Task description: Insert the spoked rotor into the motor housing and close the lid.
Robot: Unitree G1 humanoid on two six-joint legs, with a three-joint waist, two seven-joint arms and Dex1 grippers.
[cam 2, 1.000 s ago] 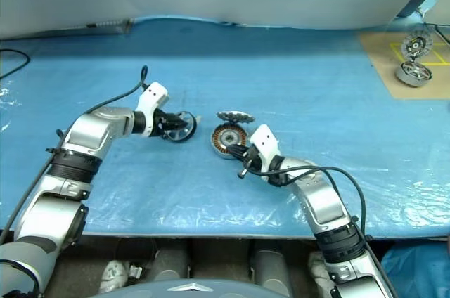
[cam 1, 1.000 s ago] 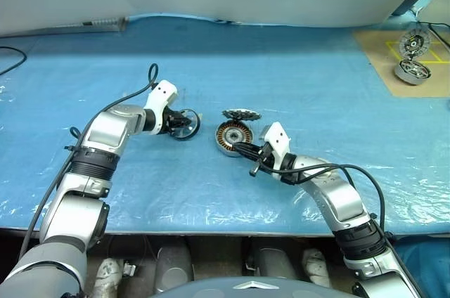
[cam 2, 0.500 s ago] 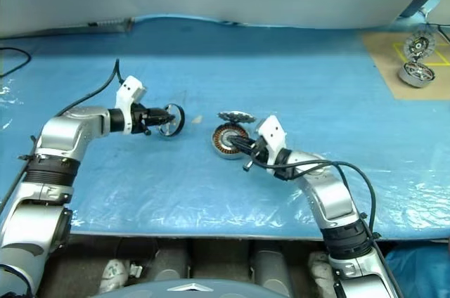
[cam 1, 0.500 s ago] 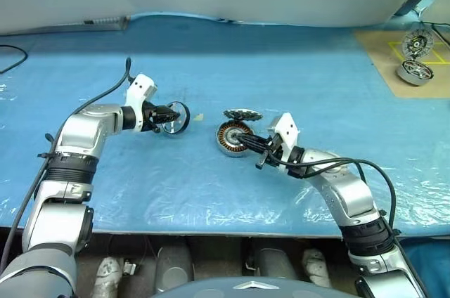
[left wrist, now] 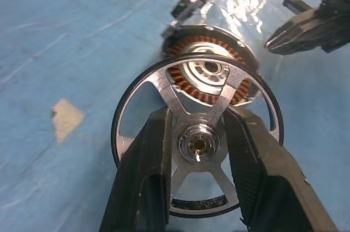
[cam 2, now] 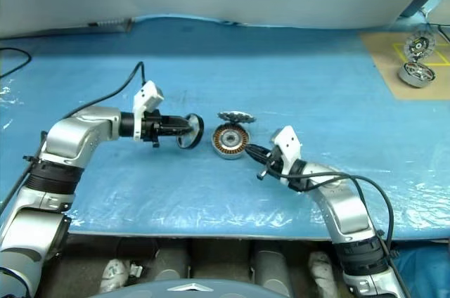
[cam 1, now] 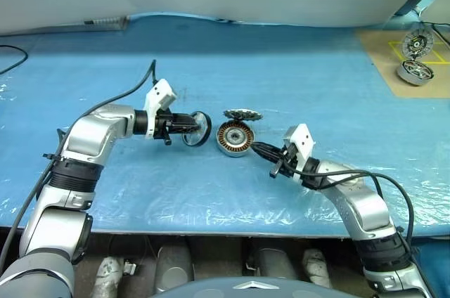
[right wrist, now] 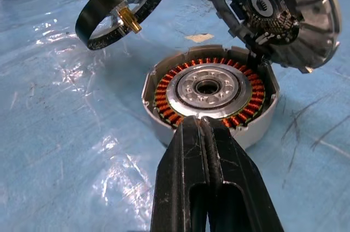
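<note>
— Left side? 
— The left gripper (left wrist: pixel 199 150) clamps the spoked rotor (cam 1: pixel 196 129) on edge, just beside the motor housing (cam 1: pixel 234 138) on the blue sheet (cam 1: pixel 281 73). 
— And right? 
— The lid (cam 1: pixel 242 114) leans behind the housing; the right gripper (cam 1: pixel 261 149) is pinched closed, empty, nearby.

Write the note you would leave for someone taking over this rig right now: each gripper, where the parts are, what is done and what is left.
Left gripper: shut on the black-rimmed, silver-spoked rotor, held on edge above the blue table cover, just left of the housing.
Right gripper: fingers shut, holding nothing, tips just right of the housing.
Copper-wound round motor housing: on the cover, lying flat, its bore open.
Jagged-edged silver lid: hinged open behind the housing.
Done: rotor picked up and brought beside the housing.
Left: seat the rotor in the housing, then close the lid.
</note>
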